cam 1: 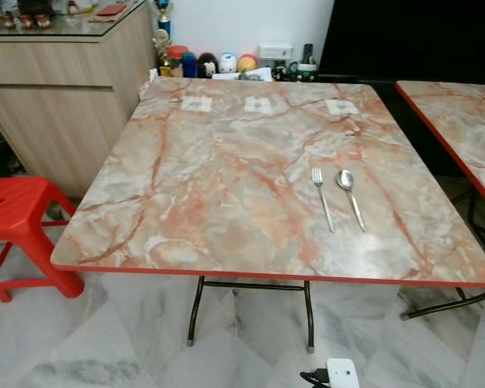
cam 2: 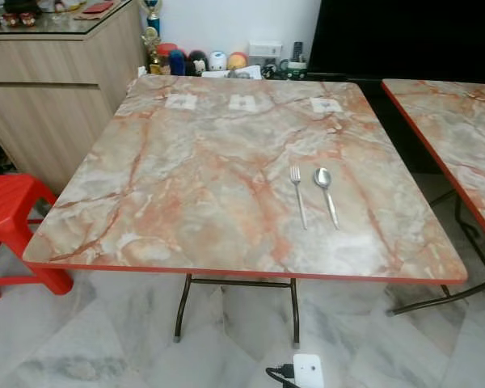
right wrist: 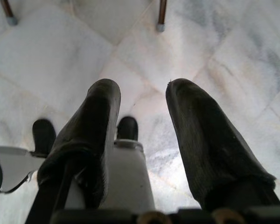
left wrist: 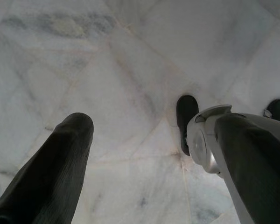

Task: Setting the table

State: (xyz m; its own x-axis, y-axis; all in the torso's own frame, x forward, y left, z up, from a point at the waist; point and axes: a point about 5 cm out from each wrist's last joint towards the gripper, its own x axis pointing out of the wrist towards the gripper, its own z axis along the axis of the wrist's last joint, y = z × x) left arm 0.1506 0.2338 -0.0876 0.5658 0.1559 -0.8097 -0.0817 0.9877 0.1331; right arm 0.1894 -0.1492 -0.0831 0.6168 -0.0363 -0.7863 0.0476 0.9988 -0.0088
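On the tabletop (cam 1: pixel 226 194), toward its right half and close to the near edge, you have a fork (cam 1: pixel 322 199) and a spoon (cam 1: pixel 349 194) lying side by side, just apart, the fork on the left. Both run with their long axes pointing away from you, heads at the far end, handles toward the near edge. Your arms hang low, each wrist camera looking down at the marble floor (left wrist: pixel 130 70). The left gripper (left wrist: pixel 154 135) has its fingers spread wide with nothing between them; the right gripper (right wrist: pixel 142 112) is likewise parted and empty, over the floor near the table legs (right wrist: pixel 161 16). The cutlery lies up and forward on your right side, so I judge the right arm the nearer one for any reach there, coming in along the handles.
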